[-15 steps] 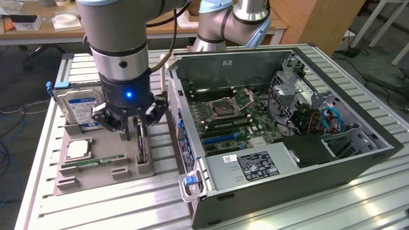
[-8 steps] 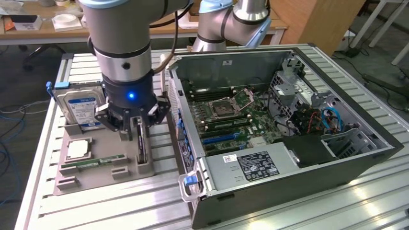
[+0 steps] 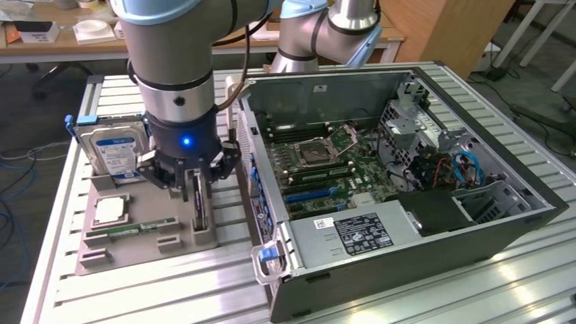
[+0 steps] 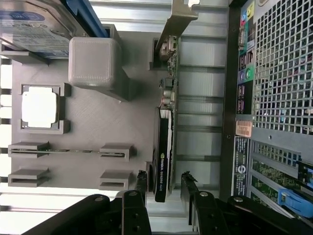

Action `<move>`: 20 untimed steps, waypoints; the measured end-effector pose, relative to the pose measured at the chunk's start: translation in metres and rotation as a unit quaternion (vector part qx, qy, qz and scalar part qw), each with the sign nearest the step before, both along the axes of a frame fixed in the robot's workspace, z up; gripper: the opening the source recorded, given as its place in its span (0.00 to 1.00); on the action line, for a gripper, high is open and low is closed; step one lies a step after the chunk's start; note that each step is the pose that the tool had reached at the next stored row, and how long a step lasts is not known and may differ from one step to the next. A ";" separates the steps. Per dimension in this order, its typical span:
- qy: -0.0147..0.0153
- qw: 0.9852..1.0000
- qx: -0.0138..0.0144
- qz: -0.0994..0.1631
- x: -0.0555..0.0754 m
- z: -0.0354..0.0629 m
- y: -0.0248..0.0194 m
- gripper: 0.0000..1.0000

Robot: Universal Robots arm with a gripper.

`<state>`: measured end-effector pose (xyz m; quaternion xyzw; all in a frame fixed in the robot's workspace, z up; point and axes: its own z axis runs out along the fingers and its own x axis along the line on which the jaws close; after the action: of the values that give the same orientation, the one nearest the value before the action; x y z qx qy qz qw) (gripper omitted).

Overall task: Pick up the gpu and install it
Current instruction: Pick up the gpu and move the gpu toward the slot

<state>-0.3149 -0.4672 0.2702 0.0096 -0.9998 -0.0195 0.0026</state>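
**Gripper.** The gripper (image 3: 193, 182) (image 4: 164, 177) hangs pointing down over the grey fixture tray (image 3: 135, 248) (image 4: 98, 129) on the bench (image 3: 180, 291) (image 4: 201, 68). Its jaws stand apart. In the wrist view one of the fingers (image 4: 142, 182) is on each side of the card with a gap showing at both, so nothing is gripped.

**Task item.** The gpu (image 3: 199, 209) (image 4: 164, 132) stands on its long edge in a slot of the tray, directly below the gripper and between its fingers. The fingers straddle one end of the card. The silver bracket (image 4: 178, 19) is at the opposite end, well away from the gripper. The card is seated in the tray, not lifted.

**Other items in the tray, on the side of the gripper away from the case.**
- Hard drive (image 3: 112, 152) (image 4: 29, 24), blue label, standing upright, near the gripper.
- Processor (image 3: 108, 210) (image 4: 40, 106), lying flat in a square recess, farther out.
- RAM stick (image 3: 133, 228) (image 4: 68, 151), on edge between two small supports, beside the processor.

**Computer case.** The computer case (image 3: 405, 260) (image 4: 274, 73) lies on its side on the bench just beside the gripper, on the side opposite the tray items, with its side panel off. The motherboard (image 3: 333, 169) is exposed, and the power supply (image 3: 360, 233) sits at the near end in the exterior view. The case's rear grille faces the tray with a narrow strip of bench between them.
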 end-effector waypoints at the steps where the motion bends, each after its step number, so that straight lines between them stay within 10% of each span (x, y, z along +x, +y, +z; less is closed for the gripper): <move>1: 0.000 1.000 0.000 0.000 0.000 -0.0013 0.0000 0.41; 20: 0.000 1.000 0.000 -0.001 0.000 -0.0185 0.0096 0.41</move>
<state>-0.3149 -0.4576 0.2517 0.0089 -0.9998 -0.0194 0.0027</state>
